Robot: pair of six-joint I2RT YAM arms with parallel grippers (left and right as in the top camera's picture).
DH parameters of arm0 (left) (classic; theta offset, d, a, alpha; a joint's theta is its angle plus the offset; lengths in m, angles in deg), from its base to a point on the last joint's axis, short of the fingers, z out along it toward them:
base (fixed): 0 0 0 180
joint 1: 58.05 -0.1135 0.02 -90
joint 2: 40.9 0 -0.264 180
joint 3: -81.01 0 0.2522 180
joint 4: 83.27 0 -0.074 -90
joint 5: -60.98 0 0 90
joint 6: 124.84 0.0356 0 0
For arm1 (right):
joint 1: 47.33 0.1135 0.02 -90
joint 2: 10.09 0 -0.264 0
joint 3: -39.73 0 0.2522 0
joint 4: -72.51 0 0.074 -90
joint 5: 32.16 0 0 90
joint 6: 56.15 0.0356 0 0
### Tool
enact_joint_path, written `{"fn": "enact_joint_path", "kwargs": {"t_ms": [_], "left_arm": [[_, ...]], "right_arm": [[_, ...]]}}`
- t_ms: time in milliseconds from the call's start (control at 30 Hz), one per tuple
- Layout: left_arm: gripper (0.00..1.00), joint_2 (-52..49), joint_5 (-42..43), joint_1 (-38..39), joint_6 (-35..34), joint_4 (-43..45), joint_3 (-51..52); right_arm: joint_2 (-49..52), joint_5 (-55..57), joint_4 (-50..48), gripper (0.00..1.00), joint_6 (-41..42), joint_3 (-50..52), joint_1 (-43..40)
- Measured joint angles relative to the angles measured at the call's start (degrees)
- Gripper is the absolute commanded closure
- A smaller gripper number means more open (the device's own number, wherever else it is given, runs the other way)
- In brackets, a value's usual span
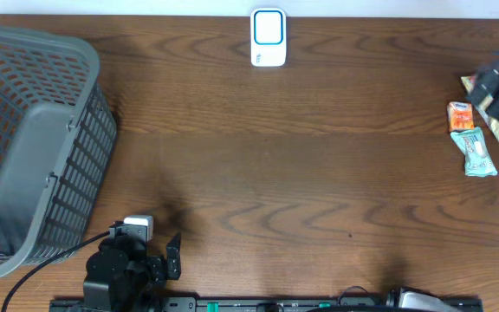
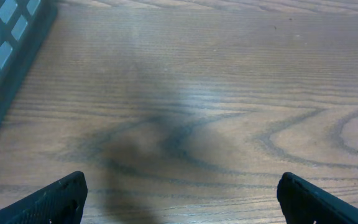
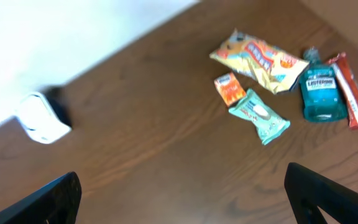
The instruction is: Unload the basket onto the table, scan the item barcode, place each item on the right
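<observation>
Both sets of jaws gape empty: left gripper (image 2: 179, 186) low over the table (image 2: 229, 74), right gripper (image 3: 182, 177) high above the teal packet (image 3: 260, 116), which lies beside an orange packet (image 3: 230, 88) at the table's right edge, well apart from the scanner (image 1: 268, 37). The teal packet (light, crinkly, probably slippery) looks best pinched across its middle.

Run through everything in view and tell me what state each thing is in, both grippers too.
left gripper: fingers wide open, nothing between them
right gripper: fingers wide open, nothing between them
gray basket: nothing visible inside
barcode scanner: standing at the table's far edge
yellow snack bag: lying flat
orange packet: lying flat
teal packet: lying flat
Listerine bottle: lying down, label up
red bar: lying flat beside the bottle
</observation>
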Motion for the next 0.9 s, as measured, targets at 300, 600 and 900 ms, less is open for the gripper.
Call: {"fn": "enact_joint_path", "kwargs": {"t_ms": [300,600,900], "left_arm": [[0.02,0.00,0.00,0.00,0.00,0.02,0.00],[0.02,0.00,0.00,0.00,0.00,0.00,0.00],[0.02,0.00,0.00,0.00,0.00,0.00,0.00]], "right_arm": [[-13.27,-0.09,2.12,0.01,-0.50,0.00,0.00],[-24.41,-0.02,3.82,0.01,0.13,0.02,0.13],[-38.99,1.95,-2.16,0.01,2.54,3.52,6.32]]}}
